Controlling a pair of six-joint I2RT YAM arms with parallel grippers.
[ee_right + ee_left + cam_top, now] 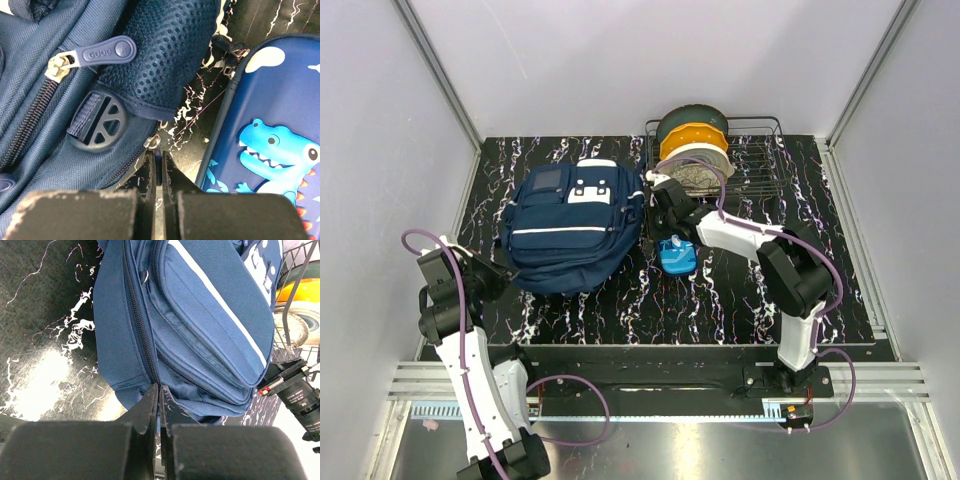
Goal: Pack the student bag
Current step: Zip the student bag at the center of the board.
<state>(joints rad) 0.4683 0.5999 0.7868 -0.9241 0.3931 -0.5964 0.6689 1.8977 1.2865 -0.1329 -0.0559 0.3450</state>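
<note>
1. The black, white-veined table (720,300) is carrying everything in front of my two arms.
2. The student bag (570,225) is lying flat on the table's left half, its navy front with the thin white stripe facing up.
3. A wire basket (765,165) is sitting at the far right, just beside the bag, holding plates and bowls standing on edge.
4. A blue dinosaur-print pencil case (677,257) is lying just right of the bag, under my right arm.
5. My left claw (159,392) is pressing its fingers together at the bag's near-left edge, where a zipper line ends. I cannot tell whether anything is pinched.
6. My right claw (157,160) is squeezing tight between bag and pencil case. A small metal ring (154,141) is showing at the tips, but I cannot tell if I am gripping it.
7. A zipper tab (102,51) reading "GOOD" is lying on the bag beyond those tips.
</note>
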